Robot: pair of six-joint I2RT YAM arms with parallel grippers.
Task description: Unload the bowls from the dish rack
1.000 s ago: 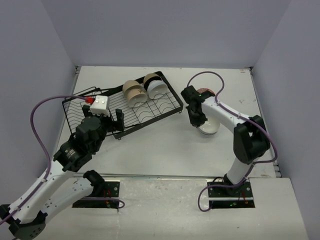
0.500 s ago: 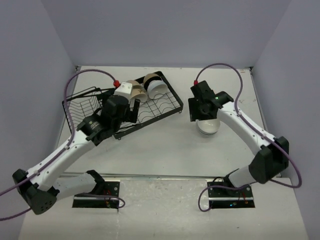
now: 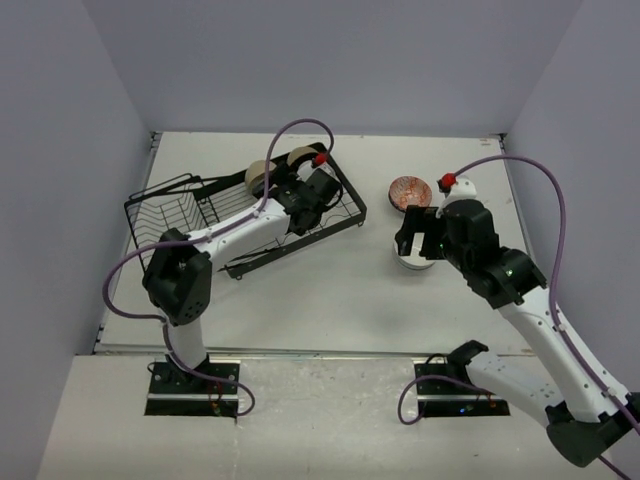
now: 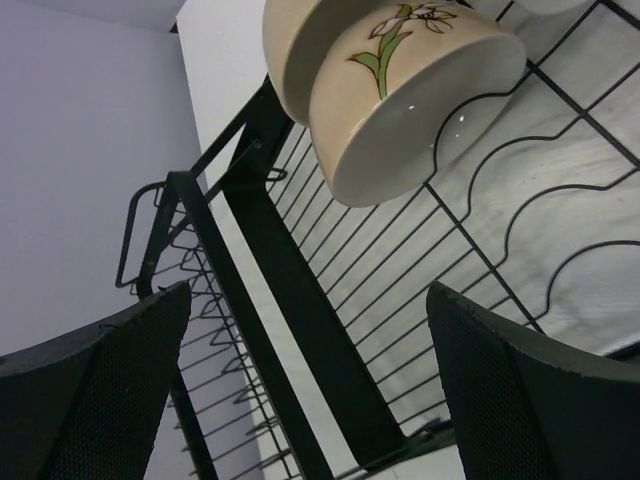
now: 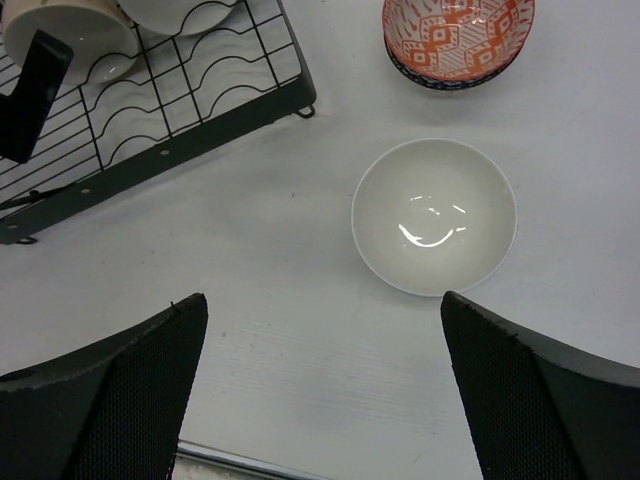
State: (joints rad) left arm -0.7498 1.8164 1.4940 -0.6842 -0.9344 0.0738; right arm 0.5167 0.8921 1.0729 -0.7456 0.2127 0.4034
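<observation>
Right gripper: spread wide above the table, with nothing gripped; a white bowl is seen below it, untouched.
White bowl: set upright on the table, well clear of the rack and to its right.
Left gripper: opened fully, with nothing gripped; it is stretched out over the rack and aimed at the beige bowls.
Patterned bowl: set upright just beyond the white bowl, near it but not touching; an orange pattern is shown inside. Whether a second bowl is nested beneath cannot be told.
Dish rack: placed at an angle on the far left of the table, its basket end at the left.
Beige bowls: two are leaned on edge against each other in the far slots, the front one painted with a flower.
Rack's white bowl: seen beside the beige pair at the far end; only part is shown.
Done: at least two bowls are judged unloaded.
Left: at least three bowls are to be lifted out; the beige pair is judged the likely next pick.
</observation>
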